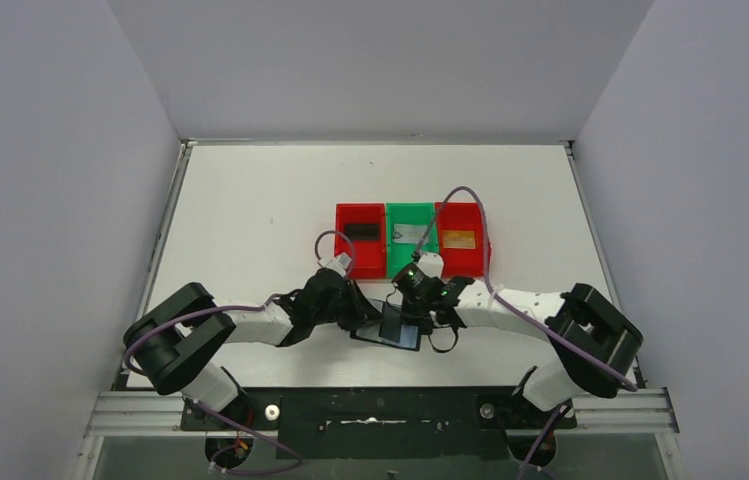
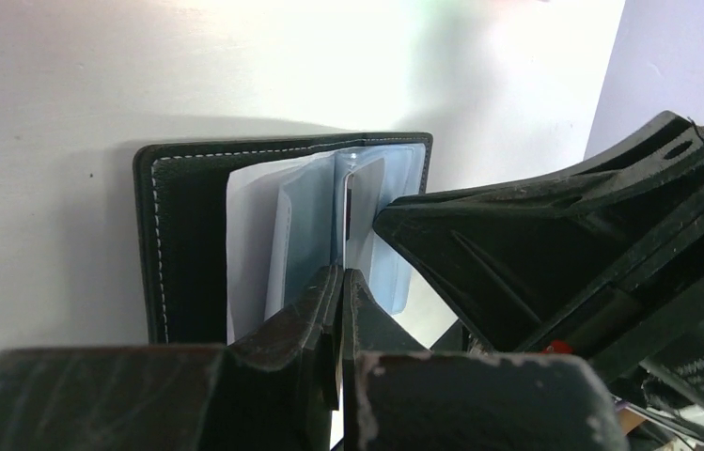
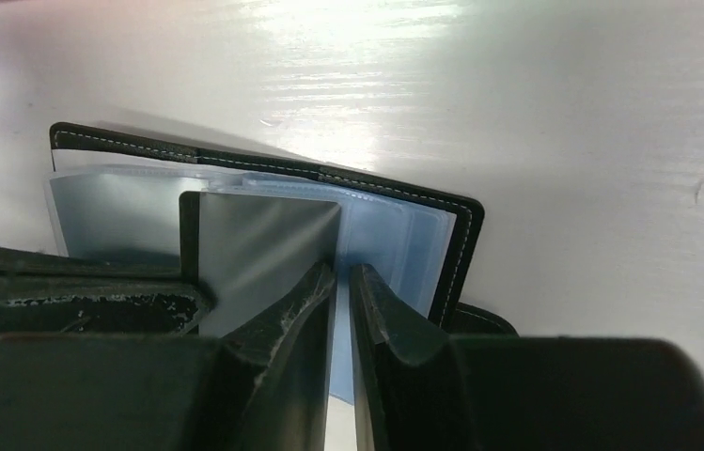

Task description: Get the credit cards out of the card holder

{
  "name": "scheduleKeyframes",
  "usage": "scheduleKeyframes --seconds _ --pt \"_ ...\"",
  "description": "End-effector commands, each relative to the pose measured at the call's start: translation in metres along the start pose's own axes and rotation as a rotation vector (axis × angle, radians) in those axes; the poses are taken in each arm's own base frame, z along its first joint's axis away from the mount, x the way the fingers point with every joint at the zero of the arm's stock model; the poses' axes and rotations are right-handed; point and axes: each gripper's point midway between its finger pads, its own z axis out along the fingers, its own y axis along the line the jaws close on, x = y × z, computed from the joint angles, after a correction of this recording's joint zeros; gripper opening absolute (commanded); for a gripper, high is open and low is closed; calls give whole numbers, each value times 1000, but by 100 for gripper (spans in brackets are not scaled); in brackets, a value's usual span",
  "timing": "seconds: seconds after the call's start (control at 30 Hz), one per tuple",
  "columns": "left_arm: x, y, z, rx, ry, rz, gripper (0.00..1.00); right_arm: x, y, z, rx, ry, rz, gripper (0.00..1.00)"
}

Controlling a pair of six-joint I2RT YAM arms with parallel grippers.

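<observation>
The black card holder (image 1: 397,332) lies open on the white table between both arms, its clear blue-grey sleeves fanned up. In the left wrist view the card holder (image 2: 188,244) shows white stitching, and my left gripper (image 2: 340,272) is shut on the lower edge of one sleeve. My left gripper (image 1: 368,317) comes in from the left and my right gripper (image 1: 420,310) from the right. In the right wrist view a grey credit card (image 3: 263,244) stands out of the card holder (image 3: 459,240). My right gripper (image 3: 340,270) has its jaws a narrow gap apart at that card's right edge.
Three bins stand in a row just behind the card holder: a red bin (image 1: 342,250), a green bin (image 1: 394,242) and a second red bin (image 1: 481,255). Each has a card lying in it. Purple cables loop over both arms.
</observation>
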Motion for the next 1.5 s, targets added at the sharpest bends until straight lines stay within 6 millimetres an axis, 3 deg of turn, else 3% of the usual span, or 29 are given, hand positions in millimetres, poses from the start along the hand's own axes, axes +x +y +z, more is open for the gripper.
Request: scheduleKeyframes --seconds 0.0,0.17,0.5,0.67,1.47 --pt "-8 -5 -2 26 -36 0 0 14 -48 1 327 13 -169 13" --pt "-8 1 -5 8 -44 2 0 27 -43 11 372 50 -256 11" --pt "-8 19 -15 -40 -73 0 0 23 -48 2 437 14 -269 2" --pt "-7 21 -16 -44 -69 6 0 29 -42 9 396 36 -272 2" --pt "-12 40 -30 -117 -68 41 0 28 -49 12 435 37 -282 2"
